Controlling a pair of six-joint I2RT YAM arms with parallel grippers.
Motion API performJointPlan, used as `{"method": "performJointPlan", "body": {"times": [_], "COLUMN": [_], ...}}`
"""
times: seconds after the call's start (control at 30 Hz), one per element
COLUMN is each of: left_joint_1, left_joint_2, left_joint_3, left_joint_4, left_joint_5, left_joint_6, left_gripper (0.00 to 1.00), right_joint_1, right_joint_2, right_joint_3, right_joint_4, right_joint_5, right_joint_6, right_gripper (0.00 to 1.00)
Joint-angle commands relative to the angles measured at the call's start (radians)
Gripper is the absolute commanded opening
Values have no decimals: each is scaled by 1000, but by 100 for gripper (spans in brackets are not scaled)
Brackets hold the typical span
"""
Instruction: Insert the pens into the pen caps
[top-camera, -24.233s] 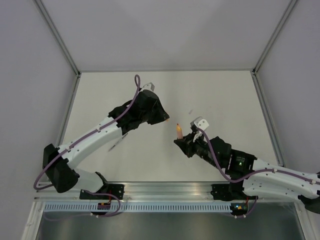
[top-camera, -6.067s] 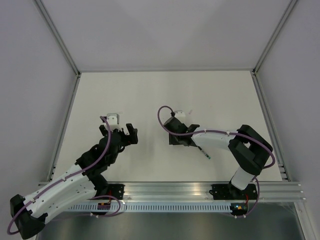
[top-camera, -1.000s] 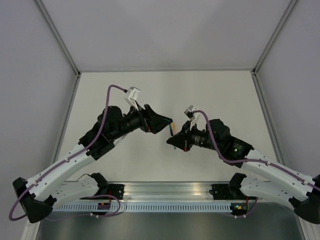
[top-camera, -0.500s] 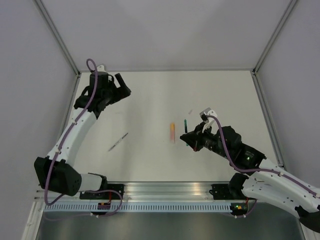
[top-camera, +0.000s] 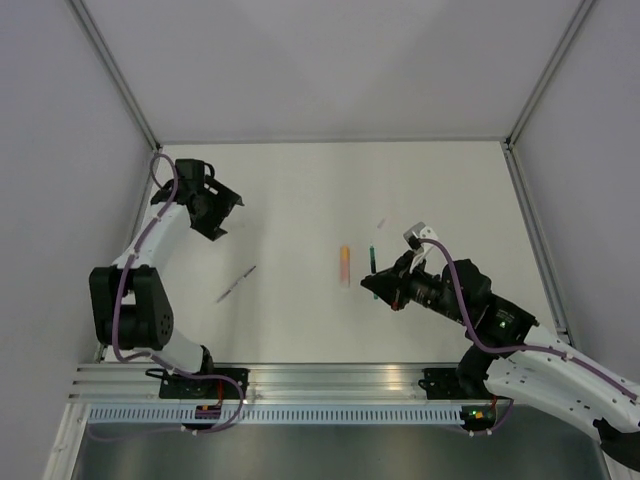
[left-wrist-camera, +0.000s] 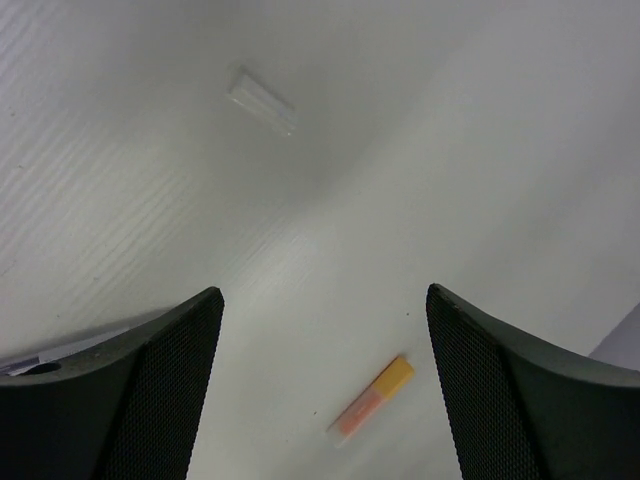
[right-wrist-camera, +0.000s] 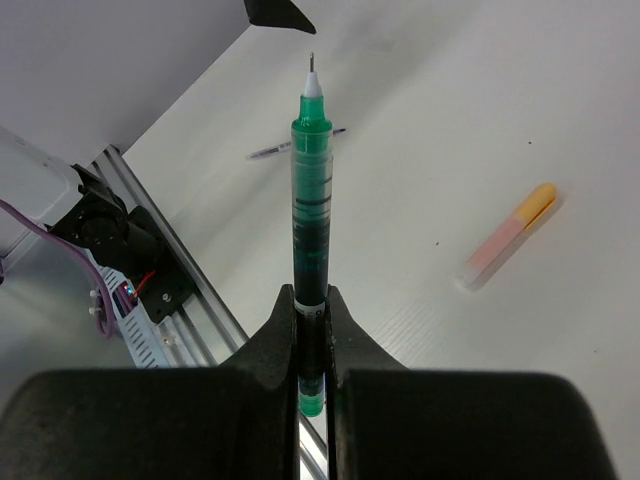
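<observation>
Uncapped dark green plastic pen clamped upright between closed fingers of right gripper. Orange-pink pen, seemingly capped, framed between spread, empty fingers of left gripper. Pale translucent stub lies beyond them. Two cappings judged outstanding.

The overhead camera looks steeply down on the whole surface from behind the arm bases. Wrist cameras peer past the left hand and right hand, far closer. All three catch the orange pen.
</observation>
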Motion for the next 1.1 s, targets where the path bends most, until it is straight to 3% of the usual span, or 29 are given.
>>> {"method": "performJointPlan", "body": {"times": [0.0, 0.13, 0.27, 0.5, 0.8, 1.07], "left_joint_1": [-2, -2, -2, -3, -23, -55], "left_joint_2": [112, 212, 278, 367, 471, 542], "left_joint_3": [70, 106, 124, 198, 305, 347], "left_joint_4": [-53, -141, -102, -29, -128, -132], "left_joint_5": [24, -93, -110, -156, -317, -294], "left_joint_6": [-170, -253, -255, -211, -186, -131], "left_gripper": [87, 79, 73, 73, 67, 64], "right_joint_1": [1, 1, 1, 1, 1, 3], "right_joint_2": [-19, -16, -22, -6, -9, -6], "right_joint_3": [-9, -5, -3, -9, -9, -8], "right_joint_4": [39, 35, 33, 46, 47, 49], "right_joint_5": [-9, -21, -25, -45, -64, -70], "right_joint_6": [12, 12, 12, 17, 18, 18], "right_gripper": [0, 0, 0, 0, 0, 0]}}
